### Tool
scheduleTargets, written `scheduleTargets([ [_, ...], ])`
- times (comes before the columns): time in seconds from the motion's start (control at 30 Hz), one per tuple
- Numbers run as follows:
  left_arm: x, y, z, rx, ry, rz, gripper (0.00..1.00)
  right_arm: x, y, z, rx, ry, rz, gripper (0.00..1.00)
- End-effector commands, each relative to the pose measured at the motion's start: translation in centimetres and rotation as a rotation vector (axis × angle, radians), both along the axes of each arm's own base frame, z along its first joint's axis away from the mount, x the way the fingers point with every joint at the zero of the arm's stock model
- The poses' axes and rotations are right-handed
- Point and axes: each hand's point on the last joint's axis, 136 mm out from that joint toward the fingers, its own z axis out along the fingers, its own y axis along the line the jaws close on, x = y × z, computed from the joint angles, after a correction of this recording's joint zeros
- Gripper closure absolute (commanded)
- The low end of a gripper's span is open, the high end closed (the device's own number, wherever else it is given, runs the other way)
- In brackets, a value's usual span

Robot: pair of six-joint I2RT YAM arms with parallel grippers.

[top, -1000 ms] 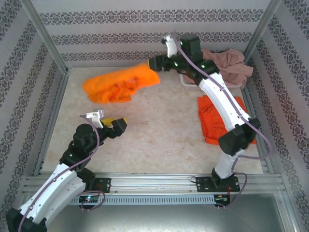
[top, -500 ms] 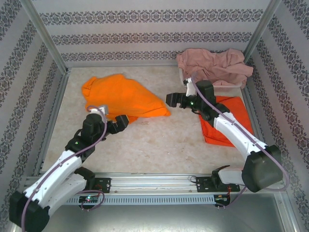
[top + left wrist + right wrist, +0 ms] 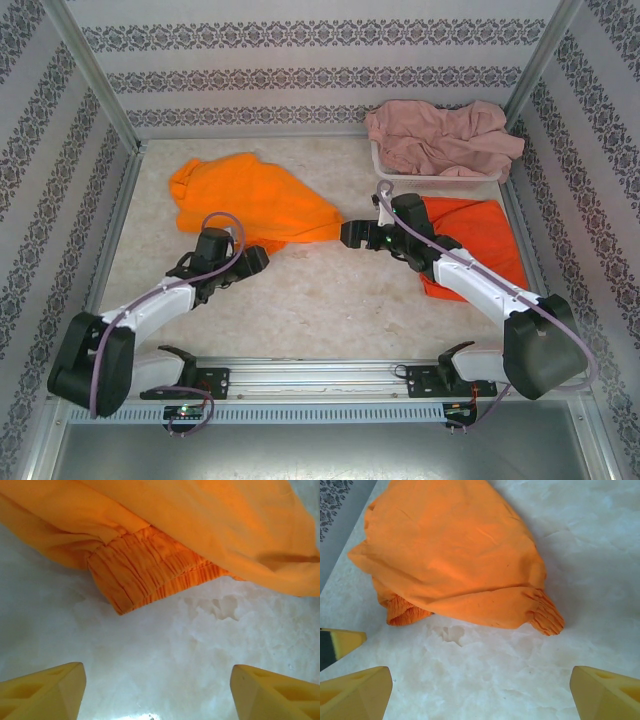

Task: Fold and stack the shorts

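We see the loose orange shorts (image 3: 255,205) lying spread on the far-left part of the table (image 3: 330,290). A second ago they hung bunched from the right gripper near the far edge; half a second ago they were already down, and they have not shifted since.

The right gripper (image 3: 350,233) has let go and dropped low. It now sits just off the right-hand tip of those shorts, apart from the cloth. From the right wrist its yellow fingers (image 3: 355,692) stand wide apart with only bare table between them, the shorts' gathered end (image 3: 545,612) lying ahead of them.

The left gripper (image 3: 255,262) has swung in from the near-left side, and the arm now lies flatter along the table. It rests just short of the near hem of the shorts. In the left wrist view its fingers (image 3: 45,692) are spread, nothing is gripped, and the ribbed waistband (image 3: 150,570) lies a little beyond them, not touched.

The folded orange shorts (image 3: 475,245) keep their place by the right edge, partly under the right arm. The pink shorts (image 3: 440,135) stay heaped over the white basket (image 3: 440,176) in the far-right corner, now in full sight since the arm has moved off them.
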Motion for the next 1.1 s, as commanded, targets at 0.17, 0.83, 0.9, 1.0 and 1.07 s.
scheduleTargets([
  [0.17, 4.3, -0.5, -0.2, -0.026, -0.084, -0.001, 0.32, -0.2, -1.0, -0.5, -0.024, -0.028, -0.027, 0.08],
  [0.83, 7.8, -0.2, -1.8, -0.076, -0.080, 0.039, 0.90, -0.6, -1.2, -3.2, -0.057, 0.032, -0.029, 0.09],
  [0.9, 8.0, -0.1, 0.0, -0.068, -0.111, 0.026, 1.00, -0.5, -1.2, -3.7, -0.077, 0.036, -0.023, 0.10],
  [1.0, 8.3, -0.5, 4.1, -0.059, -0.176, -0.023, 1.00, -0.4, -0.9, -3.6, -0.083, 0.034, 0.000, 0.13],
  [1.07, 8.2, -0.7, 8.2, -0.042, -0.235, -0.064, 1.00, -0.2, -0.5, -2.8, -0.066, 0.013, 0.011, 0.14],
])
